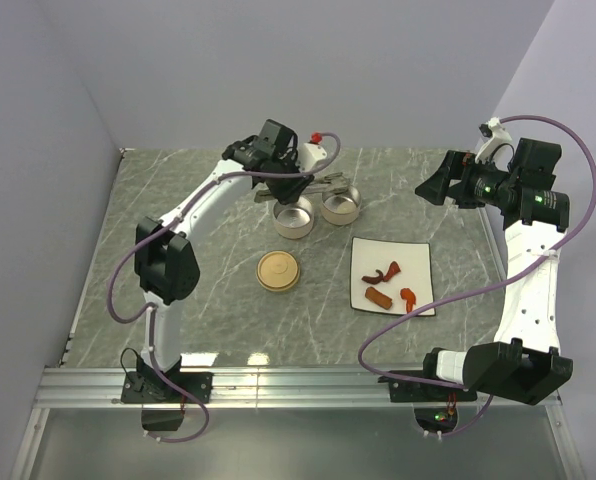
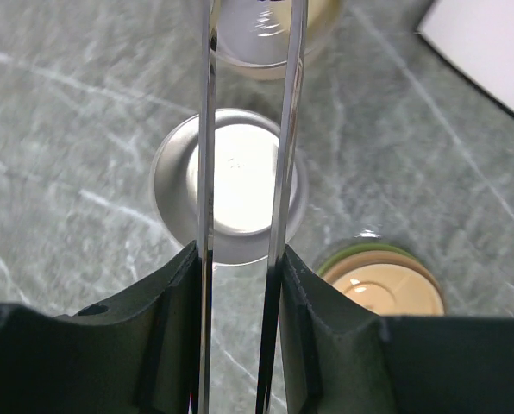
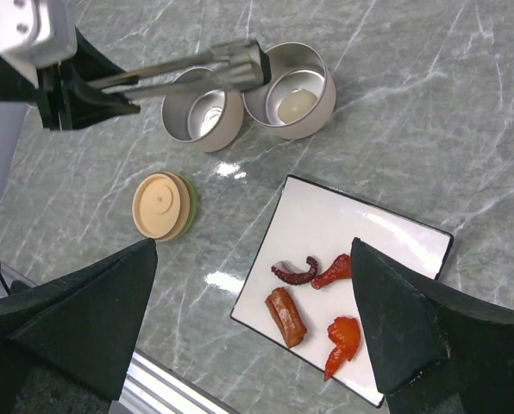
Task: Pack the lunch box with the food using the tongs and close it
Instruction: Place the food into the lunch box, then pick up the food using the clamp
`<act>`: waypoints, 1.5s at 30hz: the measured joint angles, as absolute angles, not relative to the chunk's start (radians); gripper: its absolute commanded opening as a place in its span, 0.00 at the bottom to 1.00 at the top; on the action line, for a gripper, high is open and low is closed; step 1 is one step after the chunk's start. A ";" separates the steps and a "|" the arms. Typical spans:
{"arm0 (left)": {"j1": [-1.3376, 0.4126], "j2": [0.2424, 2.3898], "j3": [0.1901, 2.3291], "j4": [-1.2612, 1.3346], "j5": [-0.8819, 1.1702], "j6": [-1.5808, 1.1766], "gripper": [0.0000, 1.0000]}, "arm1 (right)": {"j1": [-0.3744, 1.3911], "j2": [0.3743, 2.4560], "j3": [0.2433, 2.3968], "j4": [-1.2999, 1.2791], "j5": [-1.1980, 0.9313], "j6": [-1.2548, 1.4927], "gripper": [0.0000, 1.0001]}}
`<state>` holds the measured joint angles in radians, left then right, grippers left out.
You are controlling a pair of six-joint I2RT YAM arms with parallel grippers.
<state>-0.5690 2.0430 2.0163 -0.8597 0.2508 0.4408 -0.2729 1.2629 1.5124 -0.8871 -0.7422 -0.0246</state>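
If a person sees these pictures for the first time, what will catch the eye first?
The left end effector grips long silver tongs, held over two round tins at the far middle of the table. Nearer, to their right, a white plate carries a brown sausage and red pieces. A beige lid lies alone nearer the arms.

No writing, number, brand mark or sign can be read in any of the views. The two metal tins point(image 3: 227, 131), the round tan lid point(image 3: 160, 205) and the white plate point(image 3: 343, 224) show only plain surfaces. The housings of the arms are too small and too blurred to give any letter.
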 measured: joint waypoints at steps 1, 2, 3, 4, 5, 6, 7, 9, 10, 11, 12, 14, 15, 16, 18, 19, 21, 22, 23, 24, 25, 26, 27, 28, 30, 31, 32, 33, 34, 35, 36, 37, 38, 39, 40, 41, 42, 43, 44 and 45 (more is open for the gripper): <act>-0.556 2.047 2.016 -0.852 0.243 0.432 0.34 | -0.273 1.263 1.512 -0.887 -0.742 -0.025 1.00; -0.548 2.050 2.016 -0.847 0.239 0.428 0.35 | -0.273 1.263 1.512 -0.887 -0.742 -0.025 1.00; -0.542 2.056 2.016 -0.840 0.235 0.423 0.35 | -0.273 1.263 1.512 -0.887 -0.742 -0.025 1.00; -0.538 2.062 2.016 -0.833 0.232 0.421 0.35 | -0.273 1.263 1.512 -0.887 -0.742 -0.025 1.00; -0.537 2.072 2.017 -0.827 0.228 0.419 0.35 | -0.273 1.263 1.512 -0.887 -0.742 -0.025 1.00; -0.536 2.083 2.018 -0.823 0.223 0.419 0.36 | -0.273 1.263 1.512 -0.887 -0.742 -0.025 1.00; -0.537 2.094 2.022 -0.824 0.220 0.419 0.35 | -0.273 1.263 1.512 -0.887 -0.742 -0.025 1.00; -0.537 2.121 2.029 -0.823 0.216 0.419 0.36 | -0.273 1.263 1.512 -0.887 -0.742 -0.025 1.00; -0.537 2.131 2.032 -0.822 0.213 0.418 0.36 | -0.273 1.263 1.512 -0.887 -0.742 -0.025 1.00; -0.537 2.143 2.034 -0.821 0.212 0.418 0.37 | -0.273 1.263 1.512 -0.887 -0.742 -0.025 1.00; -0.537 2.153 2.038 -0.822 0.211 0.417 0.38 | -0.273 1.263 1.512 -0.887 -0.742 -0.025 1.00; -0.537 2.172 2.051 -0.822 0.209 0.415 0.44 | -0.273 1.263 1.512 -0.887 -0.742 -0.025 1.00; -0.537 2.178 2.056 -0.822 0.207 0.414 0.46 | -0.273 1.263 1.512 -0.887 -0.741 -0.025 1.00; -0.537 2.182 2.062 -0.822 0.204 0.413 0.51 | -0.273 1.263 1.512 -0.887 -0.741 -0.025 1.00; -0.537 2.184 2.069 -0.820 0.201 0.408 0.57 | -0.273 1.263 1.512 -0.887 -0.741 -0.025 1.00; -0.537 2.184 2.072 -0.820 0.200 0.405 0.58 | -0.273 1.263 1.512 -0.888 -0.742 -0.025 1.00; -0.537 2.184 2.078 -0.812 0.199 0.402 0.62 | -0.273 1.263 1.512 -0.887 -0.741 -0.025 1.00; -0.537 2.184 2.078 -0.809 0.198 0.401 0.62 | -0.273 1.263 1.512 -0.887 -0.742 -0.025 1.00; -0.537 2.184 2.078 -0.809 0.197 0.401 0.62 | -0.273 1.263 1.512 -0.887 -0.741 -0.025 1.00; -0.537 2.184 2.078 -0.809 0.197 0.400 0.62 | -0.273 1.263 1.512 -0.887 -0.742 -0.025 1.00; -0.537 2.184 2.078 -0.810 0.197 0.400 0.61 | -0.273 1.263 1.512 -0.887 -0.741 -0.025 1.00; -0.537 2.183 2.079 -0.811 0.198 0.398 0.61 | -0.273 1.263 1.512 -0.887 -0.742 -0.025 1.00; -0.537 2.183 2.082 -0.815 0.202 0.397 0.60 | -0.273 1.263 1.512 -0.887 -0.742 -0.025 1.00; -0.537 2.181 2.085 -0.817 0.209 0.396 0.60 | -0.273 1.263 1.512 -0.887 -0.742 -0.025 1.00; -0.538 2.165 2.086 -0.830 0.233 0.395 0.59 | -0.273 1.263 1.512 -0.888 -0.742 -0.025 1.00; -0.540 2.154 2.084 -0.838 0.245 0.396 0.60 | -0.273 1.263 1.512 -0.888 -0.742 -0.026 1.00; -0.545 2.133 2.074 -0.841 0.258 0.397 0.60 | -0.273 1.263 1.512 -0.888 -0.742 -0.027 1.00; -0.550 2.104 2.061 -0.844 0.272 0.398 0.60 | -0.273 1.263 1.512 -0.888 -0.742 -0.027 1.00; -0.559 2.069 2.045 -0.849 0.289 0.399 0.59 | -0.273 1.263 1.512 -0.888 -0.742 -0.027 1.00; -0.570 2.034 2.030 -0.853 0.303 0.400 0.59 | -0.273 1.263 1.512 -0.888 -0.742 -0.028 1.00; -0.583 1.997 2.012 -0.852 0.318 0.401 0.59 | -0.273 1.263 1.512 -0.888 -0.742 -0.028 1.00; -0.599 1.963 1.994 -0.852 0.333 0.400 0.59 | -0.273 1.263 1.512 -0.888 -0.742 -0.028 1.00; -0.618 1.928 1.972 -0.850 0.350 0.400 0.59 | -0.273 1.263 1.512 -0.888 -0.742 -0.027 1.00; -0.645 1.888 1.943 -0.848 0.367 0.399 0.59 | -0.273 1.263 1.512 -0.888 -0.742 -0.027 1.00; -0.662 1.868 1.924 -0.847 0.379 0.398 0.59 | -0.273 1.263 1.512 -0.888 -0.742 -0.028 1.00; -0.690 1.844 1.894 -0.836 0.392 0.397 0.59 | -0.273 1.263 1.512 -0.888 -0.742 -0.028 1.00; -0.713 1.831 1.873 -0.833 0.402 0.397 0.59 | -0.273 1.263 1.512 -0.889 -0.742 -0.028 1.00; -0.737 1.827 1.851 -0.832 0.415 0.397 0.59 | -0.273 1.263 1.512 -0.890 -0.742 -0.028 1.00; -0.760 1.828 1.835 -0.831 0.430 0.397 0.59 | -0.273 1.263 1.512 -0.892 -0.742 -0.028 1.00; -0.779 1.833 1.818 -0.833 0.442 0.400 0.59 | -0.273 1.263 1.512 -0.893 -0.741 -0.029 1.00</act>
